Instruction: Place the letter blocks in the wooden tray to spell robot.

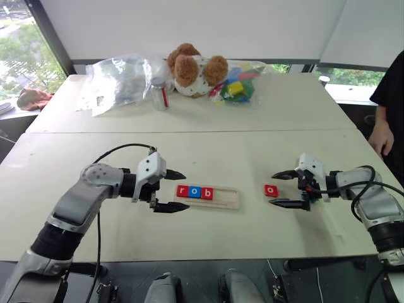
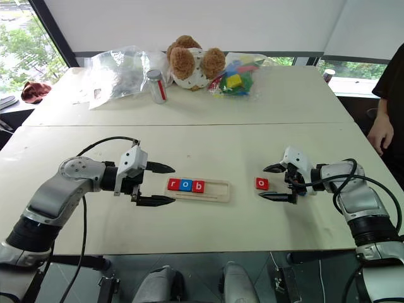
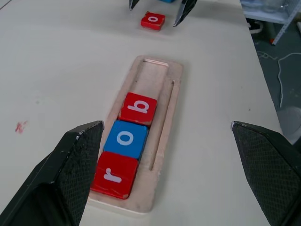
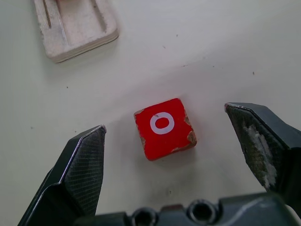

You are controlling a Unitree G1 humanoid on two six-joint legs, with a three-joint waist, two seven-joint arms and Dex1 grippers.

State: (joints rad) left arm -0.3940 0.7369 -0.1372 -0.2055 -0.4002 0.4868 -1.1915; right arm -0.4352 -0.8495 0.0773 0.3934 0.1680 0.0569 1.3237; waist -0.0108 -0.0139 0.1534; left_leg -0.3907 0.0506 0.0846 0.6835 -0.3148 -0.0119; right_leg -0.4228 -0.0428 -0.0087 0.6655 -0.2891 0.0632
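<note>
On the table, near edge first:
Wooden tray: laid flat; three letter blocks are held in its left part, spelling r, o, b.
Left gripper: seen just left of the tray, fingers spread wide, nothing held.
Red o block: lying flat, right of the tray.
Right gripper: fingers spread wide either side of the o block, not touching.
Teddy bear: far behind the tray.

Head pair: looking forward and down over the tabletop, far off. Left wrist: close along the wooden tray. Right wrist: very close above the red o block. Shared: tray and that block.
</note>
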